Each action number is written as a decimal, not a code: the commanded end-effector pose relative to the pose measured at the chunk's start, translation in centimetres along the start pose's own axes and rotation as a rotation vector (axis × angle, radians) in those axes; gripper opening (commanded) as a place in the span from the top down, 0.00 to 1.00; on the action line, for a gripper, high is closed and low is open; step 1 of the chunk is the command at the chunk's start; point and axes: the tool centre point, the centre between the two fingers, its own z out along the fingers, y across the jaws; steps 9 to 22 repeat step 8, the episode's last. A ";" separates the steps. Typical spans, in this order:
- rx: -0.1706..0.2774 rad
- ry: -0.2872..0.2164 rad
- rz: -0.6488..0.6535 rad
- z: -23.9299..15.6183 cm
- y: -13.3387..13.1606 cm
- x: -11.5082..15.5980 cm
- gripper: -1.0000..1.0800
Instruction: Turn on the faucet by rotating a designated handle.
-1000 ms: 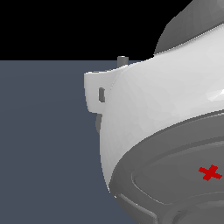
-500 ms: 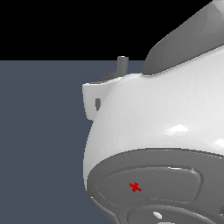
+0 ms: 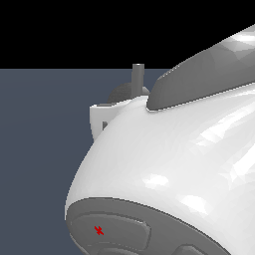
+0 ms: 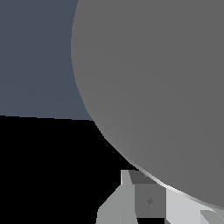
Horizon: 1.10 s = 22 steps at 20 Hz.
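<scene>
The exterior view is largely filled by the glossy white robot arm (image 3: pixel 179 164), whose shell carries a dark grey panel (image 3: pixel 204 79) above and a dark grey recessed face (image 3: pixel 112 229) below, marked with a small red cross (image 3: pixel 99 230). Behind the arm's upper edge, a small part of the faucet (image 3: pixel 122 92) is seen as a dark rounded dome, and the handle (image 3: pixel 138 75) is observed as a short upright grey rod rising from it mostly against the blue-grey floor. The faucet lies well behind the arm, about midway across the exterior view, over the blue-grey floor (image 3: pixel 40 149). Compared with the frame half a second earlier, the arm's shell is found shifted toward the exterior view's left and downward, so that more of the dome is exposed beside the rod; the rod itself is unchanged in attitude. In the wrist view, a large matte grey curved surface (image 4: pixel 153 87) fills most of the frame at very close range, and pale grey parts of the gripper (image 4: pixel 144 201) are recorded at the edge. Whether the fingers are apart or together cannot be told from either view.
</scene>
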 end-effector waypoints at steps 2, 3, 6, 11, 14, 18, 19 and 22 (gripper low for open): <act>-0.146 -0.087 0.044 -1.6 8.5 -6.2 1.00; -0.150 -0.090 0.046 -1.6 8.9 -6.3 1.00; -0.160 -0.099 0.050 -1.9 10.1 -6.7 1.00; -0.163 -0.102 0.051 -2.0 10.4 -6.9 1.00; -0.163 -0.102 0.051 -2.0 10.4 -6.9 1.00; -0.163 -0.102 0.051 -2.0 10.4 -6.9 1.00; -0.163 -0.102 0.051 -2.0 10.4 -6.9 1.00; -0.163 -0.102 0.051 -2.0 10.4 -6.9 1.00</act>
